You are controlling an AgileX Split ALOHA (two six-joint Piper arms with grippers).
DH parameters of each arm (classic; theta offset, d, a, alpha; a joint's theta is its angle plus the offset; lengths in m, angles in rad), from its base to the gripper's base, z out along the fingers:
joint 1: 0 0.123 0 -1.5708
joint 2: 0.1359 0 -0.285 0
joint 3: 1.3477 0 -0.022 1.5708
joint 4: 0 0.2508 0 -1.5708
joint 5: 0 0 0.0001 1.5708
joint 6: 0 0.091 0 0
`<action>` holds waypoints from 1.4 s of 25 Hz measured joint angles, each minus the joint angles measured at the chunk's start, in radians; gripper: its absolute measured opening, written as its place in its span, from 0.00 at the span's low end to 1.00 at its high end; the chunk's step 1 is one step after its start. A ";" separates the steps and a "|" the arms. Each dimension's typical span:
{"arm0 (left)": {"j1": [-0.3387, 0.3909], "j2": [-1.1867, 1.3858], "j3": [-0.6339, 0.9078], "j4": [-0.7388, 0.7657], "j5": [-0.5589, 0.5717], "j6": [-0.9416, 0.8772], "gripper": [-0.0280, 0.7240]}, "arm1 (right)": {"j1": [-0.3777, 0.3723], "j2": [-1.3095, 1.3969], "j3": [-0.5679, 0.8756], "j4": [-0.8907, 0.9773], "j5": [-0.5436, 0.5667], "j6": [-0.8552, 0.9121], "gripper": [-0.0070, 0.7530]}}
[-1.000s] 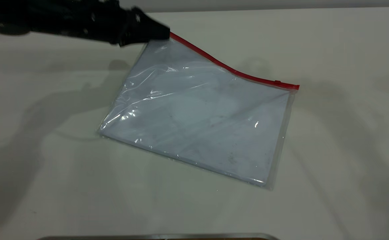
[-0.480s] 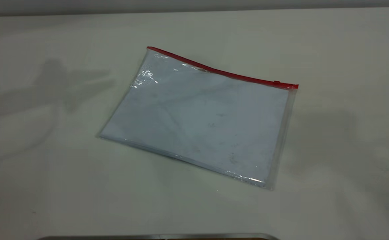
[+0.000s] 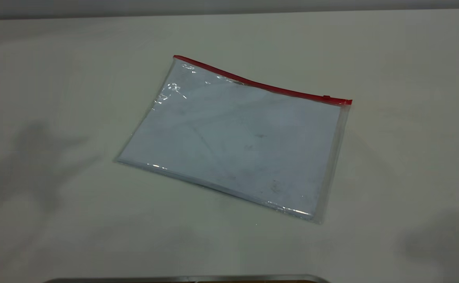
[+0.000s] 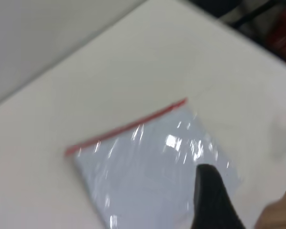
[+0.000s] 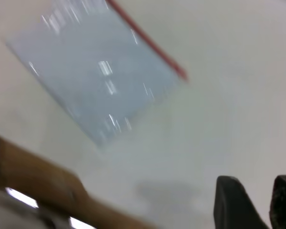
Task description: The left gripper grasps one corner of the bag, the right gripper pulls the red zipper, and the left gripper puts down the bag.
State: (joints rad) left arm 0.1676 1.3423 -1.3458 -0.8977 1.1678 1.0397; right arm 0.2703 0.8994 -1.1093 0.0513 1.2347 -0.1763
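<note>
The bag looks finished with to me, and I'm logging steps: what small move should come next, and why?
Probably none on the bag: it lies flat on the table, nothing gripping it, with the red zipper's slider near its far-right end. In the exterior view neither arm appears. I'd park both arms, the left tool and right tool, away from it.

Glossy clear plastic bag (image 3: 233, 141) on matt table (image 3: 390, 59)
</note>
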 joint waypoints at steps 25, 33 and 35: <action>0.000 -0.936 0.785 0.667 -0.026 -0.745 0.66 | 0.000 -0.411 0.627 -0.122 -0.121 0.287 0.32; 0.000 -1.142 0.855 0.730 -0.037 -0.842 0.66 | 0.000 -0.413 0.627 -0.122 -0.122 0.287 0.32; 0.000 -1.174 0.855 0.738 -0.037 -0.858 0.66 | 0.000 -0.413 0.627 -0.122 -0.122 0.287 0.32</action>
State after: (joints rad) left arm 0.1676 0.1687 -0.4911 -0.1599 1.1309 0.1814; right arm 0.2703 0.4866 -0.4819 -0.0710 1.1131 0.1112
